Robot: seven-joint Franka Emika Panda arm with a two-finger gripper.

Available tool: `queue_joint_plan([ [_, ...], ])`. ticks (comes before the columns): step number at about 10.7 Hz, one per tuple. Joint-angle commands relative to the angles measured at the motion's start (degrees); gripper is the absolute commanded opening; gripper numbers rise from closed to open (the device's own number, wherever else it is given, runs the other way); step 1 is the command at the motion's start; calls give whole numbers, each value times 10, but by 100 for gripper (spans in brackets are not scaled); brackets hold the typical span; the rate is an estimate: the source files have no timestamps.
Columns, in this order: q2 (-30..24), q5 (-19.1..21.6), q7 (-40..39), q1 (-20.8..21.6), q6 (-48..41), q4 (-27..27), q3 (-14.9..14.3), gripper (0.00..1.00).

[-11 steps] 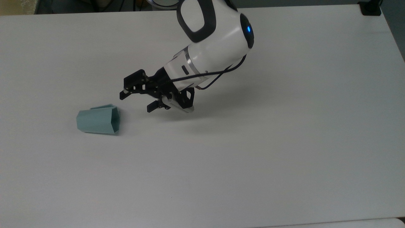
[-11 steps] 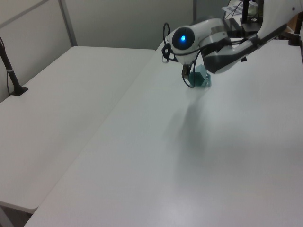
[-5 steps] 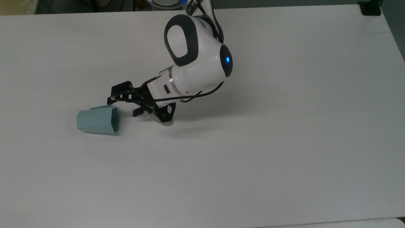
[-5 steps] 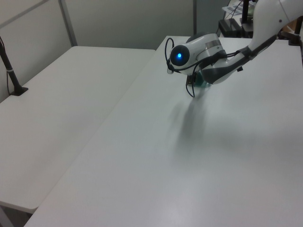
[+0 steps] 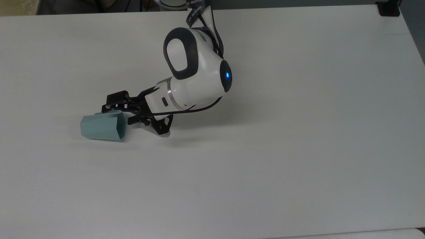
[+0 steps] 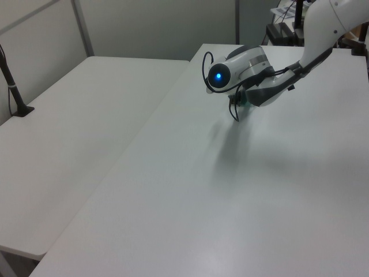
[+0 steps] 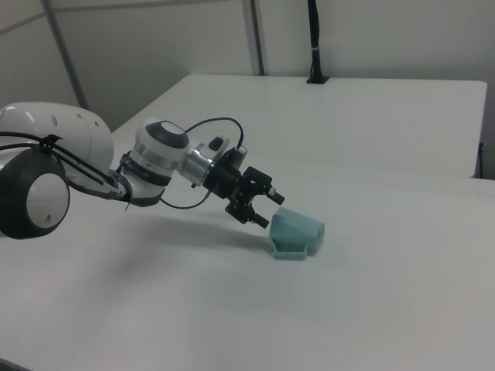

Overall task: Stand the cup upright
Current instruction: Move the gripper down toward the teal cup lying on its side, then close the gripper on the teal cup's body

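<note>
- The cup (image 5: 102,126) lies on its side on the white table (image 5: 298,149). It is pale blue-green with flat sides.
- In the top view, the cup is the thing farthest to the top view's left. Its wide mouth faces the top view's right, toward the arm.
- Just to the right of the cup in the top view is the gripper (image 5: 117,113). It is black and has 2 fingers.
- The 2 fingers are spread apart, with nothing held between them.
- One finger (image 5: 109,105) sits just over the cup's top back edge in the top view. The other fingertip sits right beside the cup's mouth.
- I cannot tell if a finger is touching the cup.
- Farther to the right of the cup in the top view is the white arm (image 5: 196,79), with a small blue light on it. It slopes down toward the cup.
- In the right view, the arm (image 7: 147,174) is on the right view's left of the cup (image 7: 295,232), and the gripper (image 7: 259,207) is right at the cup's open end.
- In the left view, the arm (image 6: 242,66) hides most of the cup.
- A 2nd white table (image 6: 75,144) stands well apart from the cup, on the left view's left.
</note>
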Motion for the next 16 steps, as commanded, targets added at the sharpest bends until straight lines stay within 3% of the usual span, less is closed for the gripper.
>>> queue_joint_plan([
  [1, 9, -42, 30, -11, 4, 1, 1, 99],
  [3, 15, -59, 38, -14, 12, 1, 1, 89],
  [5, 19, -70, 39, -15, 13, 1, 1, 69],
  [8, 21, -74, 39, -15, 13, -1, 1, 12],
  [9, 22, -76, 39, -15, 15, -1, 1, 0],
  [14, 25, -75, 32, -17, 24, -1, 1, 0],
  [16, -33, -39, 9, -24, 22, 0, 0, 0],
])
